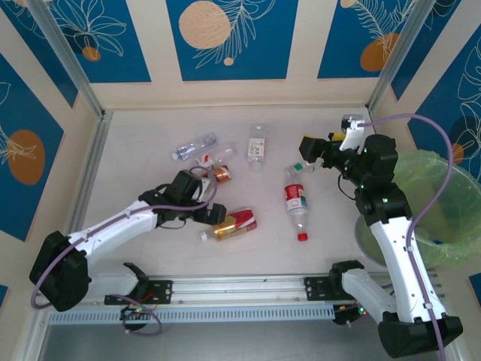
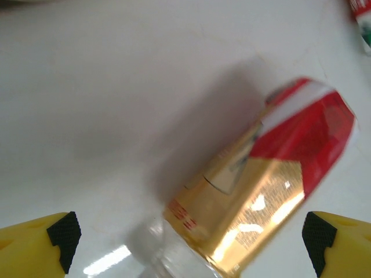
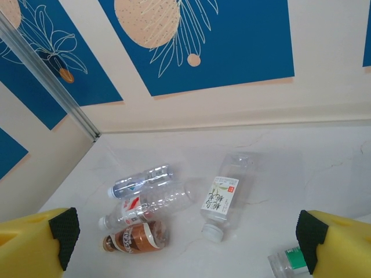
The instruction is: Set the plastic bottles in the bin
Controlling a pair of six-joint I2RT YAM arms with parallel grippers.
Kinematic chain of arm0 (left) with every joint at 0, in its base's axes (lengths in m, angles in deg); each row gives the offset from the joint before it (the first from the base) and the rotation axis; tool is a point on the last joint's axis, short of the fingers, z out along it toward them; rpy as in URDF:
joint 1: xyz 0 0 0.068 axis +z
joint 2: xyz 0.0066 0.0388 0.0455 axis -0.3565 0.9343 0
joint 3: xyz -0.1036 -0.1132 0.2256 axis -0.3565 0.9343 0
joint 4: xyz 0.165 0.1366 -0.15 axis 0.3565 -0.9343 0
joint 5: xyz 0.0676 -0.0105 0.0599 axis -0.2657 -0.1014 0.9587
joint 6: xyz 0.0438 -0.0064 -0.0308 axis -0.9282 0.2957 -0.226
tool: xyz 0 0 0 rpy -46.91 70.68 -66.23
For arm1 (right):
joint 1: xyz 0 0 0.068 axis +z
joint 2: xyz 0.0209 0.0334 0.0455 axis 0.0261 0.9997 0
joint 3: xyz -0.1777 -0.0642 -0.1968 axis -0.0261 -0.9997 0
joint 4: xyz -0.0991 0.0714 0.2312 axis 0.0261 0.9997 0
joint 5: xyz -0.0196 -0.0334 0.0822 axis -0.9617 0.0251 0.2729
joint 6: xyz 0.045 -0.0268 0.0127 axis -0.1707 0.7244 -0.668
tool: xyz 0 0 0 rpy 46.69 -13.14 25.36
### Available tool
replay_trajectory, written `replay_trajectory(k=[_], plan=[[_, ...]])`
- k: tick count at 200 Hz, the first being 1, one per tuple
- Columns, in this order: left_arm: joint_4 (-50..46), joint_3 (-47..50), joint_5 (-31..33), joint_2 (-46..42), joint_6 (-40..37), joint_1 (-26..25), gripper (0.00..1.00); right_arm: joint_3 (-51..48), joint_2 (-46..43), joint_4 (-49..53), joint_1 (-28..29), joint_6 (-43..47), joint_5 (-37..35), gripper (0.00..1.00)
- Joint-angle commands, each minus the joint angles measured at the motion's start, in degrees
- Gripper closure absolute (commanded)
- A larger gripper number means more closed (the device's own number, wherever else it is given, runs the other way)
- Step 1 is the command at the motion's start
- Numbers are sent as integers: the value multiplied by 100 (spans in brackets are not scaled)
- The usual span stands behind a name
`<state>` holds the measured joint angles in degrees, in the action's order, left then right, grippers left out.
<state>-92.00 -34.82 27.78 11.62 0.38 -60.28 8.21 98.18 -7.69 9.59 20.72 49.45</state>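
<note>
Gold and red foil marks the gold bottle (image 1: pixel 230 224) lying near the middle of the table (image 1: pixel 135 165), its neck pointing near-left. The left end effector (image 2: pixel 191 240) hangs right over it with its jaws spread wide, one yellow finger on each side of the bottle. Nothing is gripped, and as far as the blurred wrist view lets me judge, the pads are not touching it.

Just right of it lies a red-cap bottle (image 1: pixel 295 203), cap toward the near edge. Farther back is a white-label bottle (image 1: pixel 258 144). To its left three more lie close together: a blue bottle (image 1: pixel 194 147), a clear bottle (image 1: pixel 213 158) with a red label, and a brown bottle (image 1: pixel 220 174).

The right end effector (image 3: pixel 185 234) hangs over the far right of the table, jaws wide apart and empty, facing that cluster. A green-label bottle (image 1: pixel 300 167) lies just beside it.

The bin (image 1: pixel 440 177), lined with a pale green bag, stands at the right beside the right arm, well apart from the bottles on the table.
</note>
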Motion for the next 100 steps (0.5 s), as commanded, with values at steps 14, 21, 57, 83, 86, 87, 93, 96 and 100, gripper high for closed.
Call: replay_trajectory(k=[14,21,57,83,86,87,93,96,100], plan=[[291,322,-54,-55,-172,-501,0,-77,28,-157,148,179,-223,2],[319,370,1,29,-217,-591,0,-77,35,-139,180,197,-266,2],[453,538,743,425,-486,-1089,0,-49,30,19,267,291,-426,2],[714,626,907,745,-737,-1264,0,-27,-9,118,323,373,-526,2],[761,628,914,779,-763,-1282,0,-29,-19,130,324,381,-533,2],[768,628,920,784,-772,-1286,0,-27,-17,129,324,377,-534,2],[832,620,933,854,-817,-1334,0,-24,-31,145,329,389,-544,2],[873,620,930,887,-840,-1357,0,-24,-30,145,332,402,-547,2],[919,620,907,917,-874,-1382,0,-22,-32,149,338,407,-547,2]])
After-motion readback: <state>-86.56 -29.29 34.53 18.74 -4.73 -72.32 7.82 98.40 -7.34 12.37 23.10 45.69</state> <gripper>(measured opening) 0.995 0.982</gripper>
